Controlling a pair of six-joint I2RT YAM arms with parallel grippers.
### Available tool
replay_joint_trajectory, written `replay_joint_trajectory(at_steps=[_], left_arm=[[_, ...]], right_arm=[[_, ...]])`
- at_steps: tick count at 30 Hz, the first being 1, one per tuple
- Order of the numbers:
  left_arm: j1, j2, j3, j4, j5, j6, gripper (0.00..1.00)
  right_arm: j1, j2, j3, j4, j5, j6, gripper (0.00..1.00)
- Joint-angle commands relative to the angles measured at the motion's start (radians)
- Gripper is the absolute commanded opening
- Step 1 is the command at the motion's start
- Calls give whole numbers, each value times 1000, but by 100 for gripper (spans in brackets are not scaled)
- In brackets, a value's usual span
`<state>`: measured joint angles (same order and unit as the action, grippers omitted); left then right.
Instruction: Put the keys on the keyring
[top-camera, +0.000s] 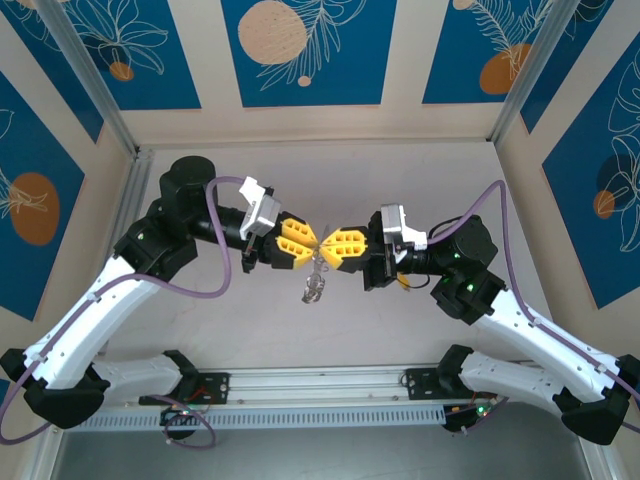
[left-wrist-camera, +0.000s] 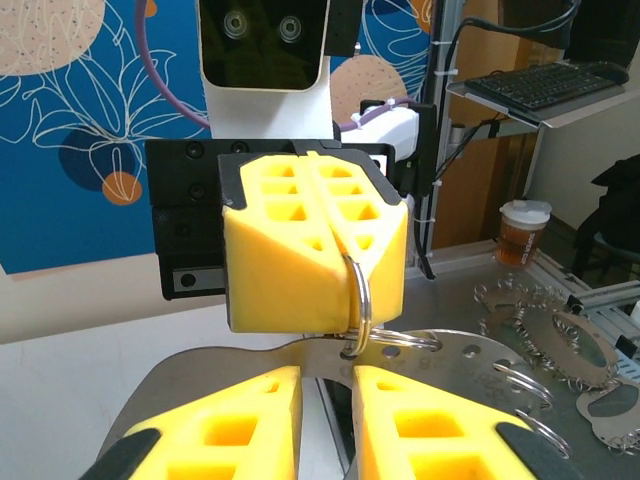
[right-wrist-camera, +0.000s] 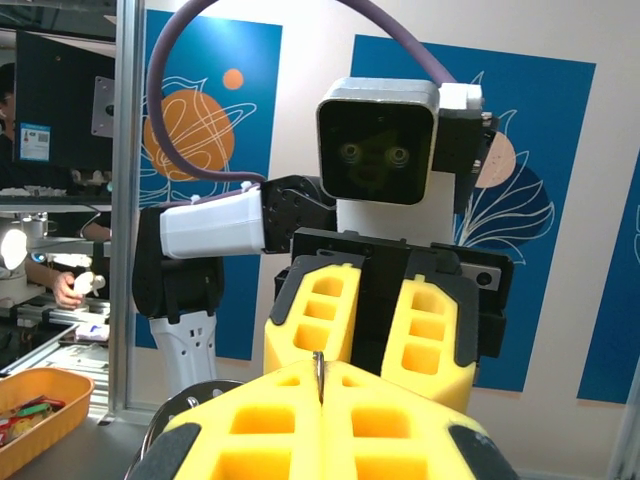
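Observation:
Both grippers meet tip to tip above the middle of the table. My right gripper (top-camera: 329, 243) (left-wrist-camera: 345, 290) (right-wrist-camera: 320, 376) is shut on a small silvery split ring (left-wrist-camera: 360, 300) (right-wrist-camera: 319, 368). That ring passes through a hole in the keyring (left-wrist-camera: 470, 352), a flat grey metal hoop with holes. My left gripper (top-camera: 311, 243) (left-wrist-camera: 328, 375) (right-wrist-camera: 372, 340) has its fingers a narrow gap apart, not yet closed on the hoop's band between them. Silvery keys (top-camera: 314, 285) (left-wrist-camera: 545, 330) and more small rings sit along the hoop, which reaches toward the near edge.
The white table (top-camera: 330, 170) is walled by aluminium posts and blue patterned panels. A rail (top-camera: 320, 385) runs along the near edge between the arm bases. Outside the cell stand a cup (left-wrist-camera: 522, 232) and an orange bin (right-wrist-camera: 35, 410).

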<state>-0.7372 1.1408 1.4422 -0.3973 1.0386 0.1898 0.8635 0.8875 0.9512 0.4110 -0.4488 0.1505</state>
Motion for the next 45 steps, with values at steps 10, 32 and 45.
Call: replay_joint_trajectory(at_steps=[10, 32, 45], left_arm=[[-18, -20, 47, -23, -16, 33, 20], [-33, 7, 33, 55, -89, 21, 0], [2, -8, -74, 250, -42, -124, 0]], right_arm=[[-3, -4, 12, -15, 51, 1, 0], [12, 58, 96, -214, 50, -36, 0], [35, -41, 93, -337, 115, -134, 52]])
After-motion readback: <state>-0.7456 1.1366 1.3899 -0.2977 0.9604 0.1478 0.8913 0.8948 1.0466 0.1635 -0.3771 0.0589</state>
